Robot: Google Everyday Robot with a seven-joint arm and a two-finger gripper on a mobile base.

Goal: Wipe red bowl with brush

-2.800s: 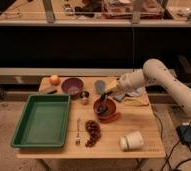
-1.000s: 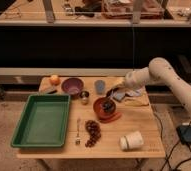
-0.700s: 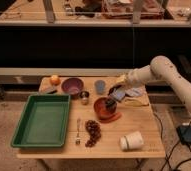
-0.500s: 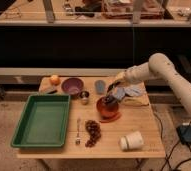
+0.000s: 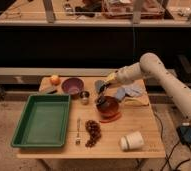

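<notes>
**Tool over the red bowl, right of frame centre**

The tool (image 5: 102, 92) is seen just right of frame centre, at the end of a white arm (image 5: 159, 75) that enters from the right edge and reaches leftward and down across the worktop (image 5: 144, 127). The tool is poised over the upper left rim of the red bowl (image 5: 109, 108). A dark shape, taken to be the brush (image 5: 100, 99), hangs below the tool and meets the bowl's dark inside; whether the tool is clamped on it or merely near it cannot be told, nor can its opening be judged.

The red bowl is placed a little right of centre on the wooden worktop, appearing tilted, with a separate reddish-orange curved object at its lower right.

Other items recorded:
- Purple bowl (image 5: 72, 85) at upper centre-left, apart from the red bowl.
- Small metal cup (image 5: 84, 96) just right of and below the purple bowl.
- Orange fruit (image 5: 55, 79) at the worktop's upper left corner.
- Green tray (image 5: 25, 120) occupying the left side of the worktop.
- Fork (image 5: 78, 131) lying just right of the tray, lengthwise.
- A dark brown cluster (image 5: 93, 132) beside the fork, below the red bowl; its nature cannot be told.
- White cup (image 5: 131, 141) on its side at lower right.
- Blue-grey cloth (image 5: 130, 90) to the right of the red bowl, under the arm.
</notes>
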